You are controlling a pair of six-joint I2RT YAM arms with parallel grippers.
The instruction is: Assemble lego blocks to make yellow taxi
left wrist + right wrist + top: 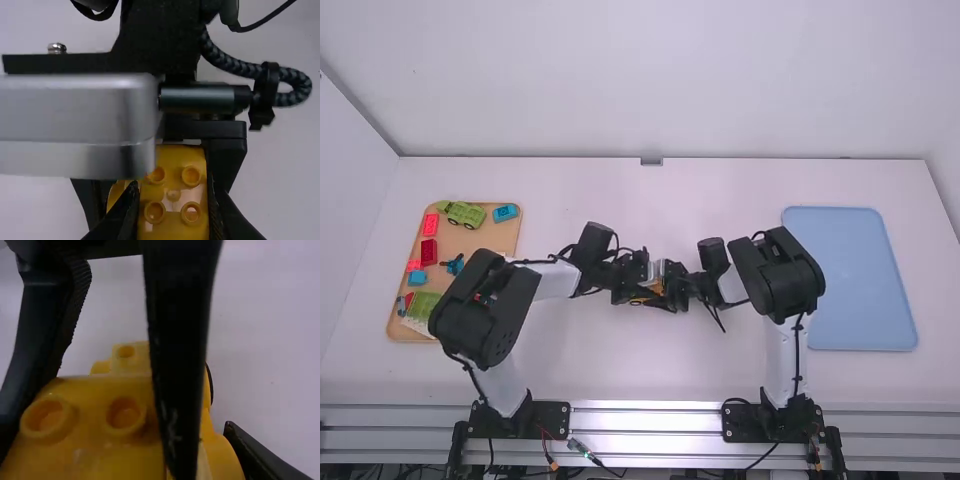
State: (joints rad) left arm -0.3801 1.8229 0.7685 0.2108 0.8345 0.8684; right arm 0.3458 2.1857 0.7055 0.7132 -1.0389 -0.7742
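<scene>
Yellow and studded, the taxi (173, 223) sits between the two arms' meeting grips, over the middle of the bench (620, 370). The left hand (638, 292) pinches it, one finger on either side of the studded block, and the right hand (670, 287) pinches it too, from the facing side, its fingers close by the left's. Off to the left a tan tray (485, 236) carries a green toy vehicle (462, 214), a blue block (505, 212) near it, and a red block (430, 224) by the tray's edge. A pale blue tray (850, 280) lies well apart, to the right
</scene>
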